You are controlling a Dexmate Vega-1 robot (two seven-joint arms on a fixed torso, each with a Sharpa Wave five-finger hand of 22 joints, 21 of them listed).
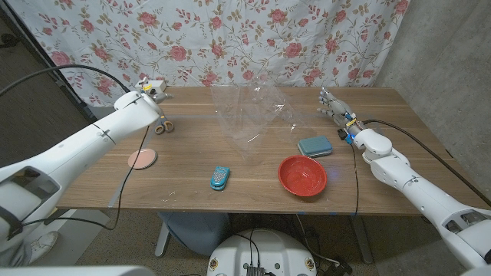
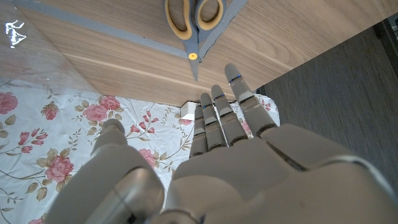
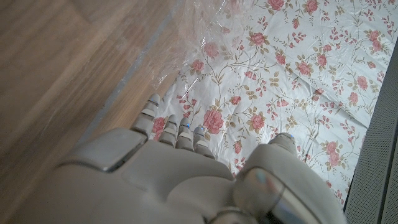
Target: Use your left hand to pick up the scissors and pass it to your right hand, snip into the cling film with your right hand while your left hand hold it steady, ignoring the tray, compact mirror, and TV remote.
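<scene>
One pair of scissors [image 1: 163,125], orange handles, lies on the wooden table [image 1: 192,165] at the far left, just beside the left hand [image 1: 150,90]. In the left wrist view the scissors [image 2: 194,25] sit beyond the fingertips [image 2: 232,73], blades closed, no contact. Left hand [image 2: 217,168] holds nothing, fingers straight and slightly apart.

One sheet of cling film [image 1: 249,111] stands crumpled at the table's far middle, between the two hands and touching neither. Its edge also shows in the right wrist view [image 3: 186,43].

Right hand [image 1: 334,103] is at the far right of the table, raised, fingers spread, nothing in it. Right wrist view agrees: hand [image 3: 180,174] empty, fingers [image 3: 152,109] extended.

Other items, one each:
- red bowl [image 1: 302,175], near edge, right of centre
- teal case [image 1: 314,146], just behind the bowl, apart from it
- blue TV remote [image 1: 220,178], near edge, centre
- pink round compact mirror [image 1: 142,159], left side, under the left forearm
</scene>
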